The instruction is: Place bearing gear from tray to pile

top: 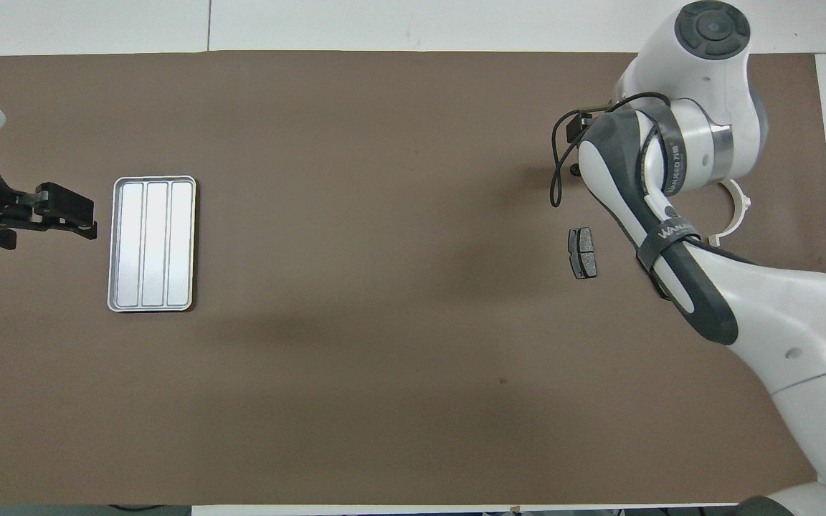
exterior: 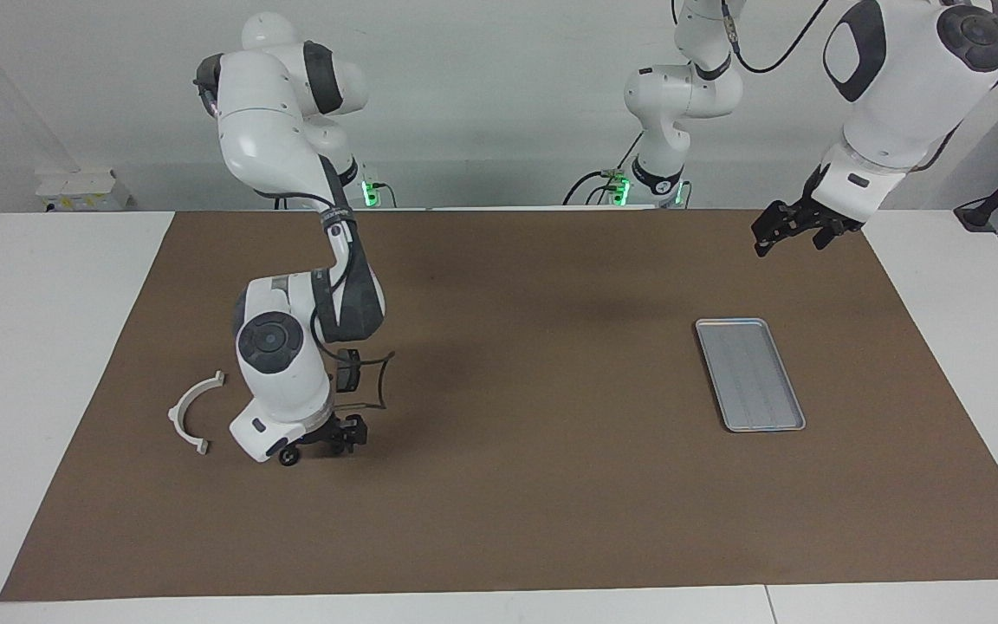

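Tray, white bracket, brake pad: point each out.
tray (top: pixel 155 244): overhead view, ribbed bottom.
white bracket (exterior: pixel 179 416): facing view, curved middle.
brake pad (top: pixel 583 252): overhead view, its centre.

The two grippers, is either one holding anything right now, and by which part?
Nothing is held. The right gripper is open over the mat beside the white half-ring bracket; the left gripper waits open.

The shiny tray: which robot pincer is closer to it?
Left. The left pincer hangs open in the air beside the tray, toward the robots. The right pincer is open at the right arm's end of the table, low by the white half-ring.
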### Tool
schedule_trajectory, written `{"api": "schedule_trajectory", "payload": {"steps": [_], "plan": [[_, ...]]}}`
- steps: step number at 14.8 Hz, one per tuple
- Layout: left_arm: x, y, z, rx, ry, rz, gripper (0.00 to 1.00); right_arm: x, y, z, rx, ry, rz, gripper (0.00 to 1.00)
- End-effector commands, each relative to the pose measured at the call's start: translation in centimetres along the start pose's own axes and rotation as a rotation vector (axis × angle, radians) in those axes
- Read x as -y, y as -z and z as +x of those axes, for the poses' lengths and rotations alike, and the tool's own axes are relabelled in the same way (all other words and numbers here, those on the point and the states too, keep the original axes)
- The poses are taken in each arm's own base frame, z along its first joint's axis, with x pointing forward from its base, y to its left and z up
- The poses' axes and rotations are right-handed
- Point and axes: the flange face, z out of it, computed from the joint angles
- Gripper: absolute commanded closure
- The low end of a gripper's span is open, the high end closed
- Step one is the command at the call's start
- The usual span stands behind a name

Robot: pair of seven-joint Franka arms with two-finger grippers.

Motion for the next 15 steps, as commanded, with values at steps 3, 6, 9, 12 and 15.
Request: {"api": "schedule_trajectory", "payload": {"steps": [3, 6, 9, 12, 15], "plan": [[0.1, 0.1, -1.0, 0.003, -0.002, 0.007, 0.00, -4.1, 10.1, -8.4, -0.046, -0.016, 0.055, 0.00], [0.0, 0.1, -1.0, 0.003, -0.004, 0.007, 0.00, -4.9, 16.7, -12.3, -0.053, -0.022, 0.056, 0.00], [0.0, 0.0, -1.0, 0.005, -0.004, 0.007, 0.00, -5.2, 22.6, -16.6, -0.005, -0.029, 0.086, 0.00], [0.0, 0.1, -1.0, 0.003, -0.005, 0.007, 0.00, -5.5, 25.7, -19.2, 0.130, -0.031, 0.126, 0.00], [0.0, 0.1, -1.0, 0.003, -0.005, 0.007, 0.00, -6.0, 26.4, -19.6, 0.150, -0.020, 0.112, 0.00]]}}
